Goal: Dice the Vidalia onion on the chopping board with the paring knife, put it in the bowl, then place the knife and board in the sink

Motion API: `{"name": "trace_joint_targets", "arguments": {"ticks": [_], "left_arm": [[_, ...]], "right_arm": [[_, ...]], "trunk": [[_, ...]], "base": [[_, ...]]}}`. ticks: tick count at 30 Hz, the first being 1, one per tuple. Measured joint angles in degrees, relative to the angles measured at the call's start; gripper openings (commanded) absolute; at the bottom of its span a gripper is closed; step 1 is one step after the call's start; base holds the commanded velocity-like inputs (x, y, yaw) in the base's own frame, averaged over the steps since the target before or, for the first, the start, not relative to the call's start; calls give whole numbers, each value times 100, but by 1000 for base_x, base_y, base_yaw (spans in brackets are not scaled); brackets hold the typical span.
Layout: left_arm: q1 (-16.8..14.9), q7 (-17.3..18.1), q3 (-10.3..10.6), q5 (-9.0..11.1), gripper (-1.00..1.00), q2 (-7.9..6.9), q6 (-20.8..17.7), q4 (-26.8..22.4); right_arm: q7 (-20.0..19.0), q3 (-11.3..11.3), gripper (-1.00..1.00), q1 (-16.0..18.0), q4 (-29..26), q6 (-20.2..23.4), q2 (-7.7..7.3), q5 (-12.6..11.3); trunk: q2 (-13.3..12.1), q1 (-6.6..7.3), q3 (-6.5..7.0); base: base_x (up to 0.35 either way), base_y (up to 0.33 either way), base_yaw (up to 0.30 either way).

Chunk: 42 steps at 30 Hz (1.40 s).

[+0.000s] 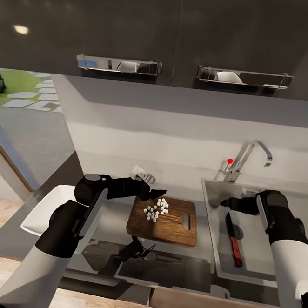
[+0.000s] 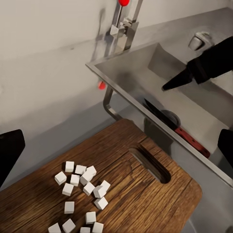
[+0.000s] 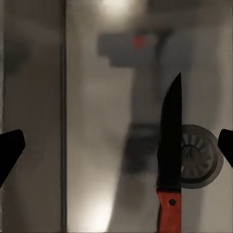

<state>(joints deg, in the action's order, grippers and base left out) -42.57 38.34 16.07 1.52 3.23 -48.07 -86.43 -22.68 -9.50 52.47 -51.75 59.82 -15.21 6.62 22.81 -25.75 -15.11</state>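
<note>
Ref landmark = chopping board (image 1: pixel 167 218).

Board: lies flat on the table (image 1: pixel 98 256), just beside the sink (image 1: pixel 212 234) rim, handle slot at the end nearest the sink. Diced onion (image 1: pixel 156 209): small white cubes in a loose cluster on the board's far half, away from the slot; still on the board, none in the bowl. Left wrist view shows the same cubes (image 2: pixel 81 194) on the wood grain (image 2: pixel 145 194), the slot beyond them toward the sink (image 2: pixel 145 63).

Bowl (image 1: pixel 44 210): white, on the table well to the left of the board, partly hidden behind your left arm.

Paring knife (image 1: pixel 233 239): already in the sink basin, right of the board past the rim; lying flat, red handle toward you, dark blade pointing to the back wall, blade next to the round drain. Right wrist view confirms: knife (image 3: pixel 170 160) flat on the steel floor, blade edge overlapping the drain (image 3: pixel 199 155).

Left pincer (image 1: pixel 156 193): hovers over the board's far-left corner, just above the cubes. Jaws wide apart per left wrist view, dark tips at the two frame edges, nothing between them, no contact w/ board or onion.

Right pincer (image 1: pixel 225 203): over the sink, right of the board, above the knife tip end. Jaws spread wide per right wrist view, empty, clear of the knife.

Tap (image 1: pixel 247 160) w/ red dot stands behind the sink, beyond the board's far-right corner.
</note>
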Motion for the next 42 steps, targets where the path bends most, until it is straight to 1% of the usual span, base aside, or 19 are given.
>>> {"name": "trace_joint_targets", "arguments": {"ticks": [6, 7, 9, 11, 12, 13, 15, 22, 33, 34, 35, 38, 42], "left_arm": [[0, 0, 4, 0, 100, 0, 0, 3], [0, 0, 4, 2, 100, 0, 0, 1], [0, 0, 5, 2, 100, 0, 0, 3], [0, 0, 5, 1, 100, 0, 0, 4], [0, 0, 5, 0, 100, 0, 0, 5], [0, 0, 5, 0, 100, 0, 0, 5], [0, -1, 5, 1, 100, 0, 0, 6], [0, -8, 0, 1, 100, 0, -5, 6], [-1, -9, -2, 1, 100, 1, -10, 6], [32, -42, 31, -29, 100, 32, 18, 39], [61, -74, 61, -24, 100, 51, 17, 71], [62, -84, 61, -27, 100, 52, 18, 120], [83, -81, 59, -25, 100, 18, 23, 194]], "right_arm": [[-150, 2, 100, -24, -353, 0, -5, 4], [-162, 3, 100, -44, -489, 0, -6, 4], [-240, 4, 100, -184, -969, -31, -7, 3], [-328, 1, 100, -319, -1243, -196, -8, 4], [-415, 4, 100, -439, -1437, -393, -8, 12], [-440, 2, 100, -474, -1492, -455, -8, 19], [-475, 0, 100, -521, -1574, -530, -8, 23], [-497, 0, 100, -657, -1765, -574, -8, 25], [-498, -11, 100, -674, -1819, -571, -18, 40], [-529, -43, 100, -674, -1853, -570, -49, 28], [-532, -75, 100, -673, -1885, -569, -81, 32], [-505, -160, 100, -674, -1982, -565, -178, 39], [-473, -180, 100, -674, -2110, -554, -307, 35]], "trunk": [[0, 0, 0], [0, 0, 0], [0, 0, 0], [0, 0, 0], [0, 0, 0], [0, 0, 0], [0, 0, 0], [0, 0, 0], [0, 0, 0], [-2, -9, 0], [1, 15, 0], [-2, -9, 0], [0, 0, 0]], "base": [[0, 0, 0], [0, 0, 0], [0, 0, 0], [0, 0, 0], [0, 0, 0], [0, 0, 0], [0, 0, 0], [0, 13, 0], [0, 243, 0], [0, 0, 0], [0, 0, 0], [0, 0, 0], [0, 0, 0]]}}
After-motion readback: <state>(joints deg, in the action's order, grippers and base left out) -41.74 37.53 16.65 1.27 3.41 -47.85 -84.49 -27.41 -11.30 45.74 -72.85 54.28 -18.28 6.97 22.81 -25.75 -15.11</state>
